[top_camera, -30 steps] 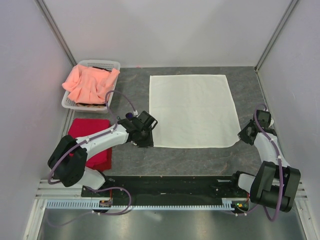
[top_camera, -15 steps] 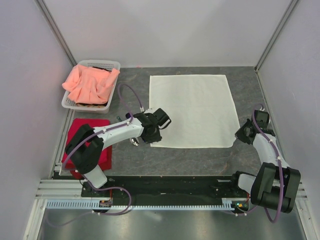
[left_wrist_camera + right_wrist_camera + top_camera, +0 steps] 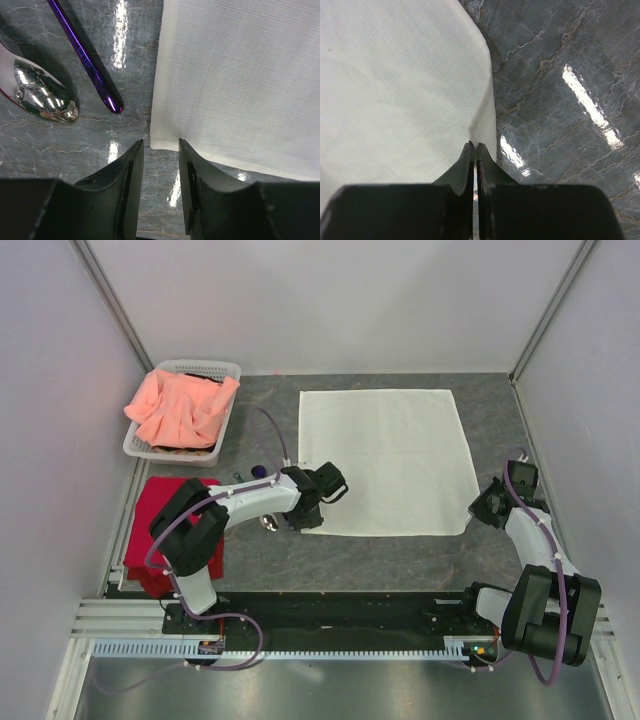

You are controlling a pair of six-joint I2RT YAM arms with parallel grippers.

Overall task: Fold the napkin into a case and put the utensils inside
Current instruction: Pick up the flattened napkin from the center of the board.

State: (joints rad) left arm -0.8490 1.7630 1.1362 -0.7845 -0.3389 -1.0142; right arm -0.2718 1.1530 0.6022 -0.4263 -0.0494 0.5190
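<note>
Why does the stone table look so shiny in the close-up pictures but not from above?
Left wrist view: reflected light leaves white glare streaks on the polished dark marbled tabletop, and the shiny silver spoon bowl mirrors it. Right wrist view: bright patches on the stone, while the cream-white cloth napkin stays matte with crisp weave. Top view: even light, faint shadows, table looks dull.

The napkin lies unfolded, with its near right corner lifted. The left gripper sits at its near left corner and the right gripper at its near right corner. A spoon lies just left of the napkin.
</note>
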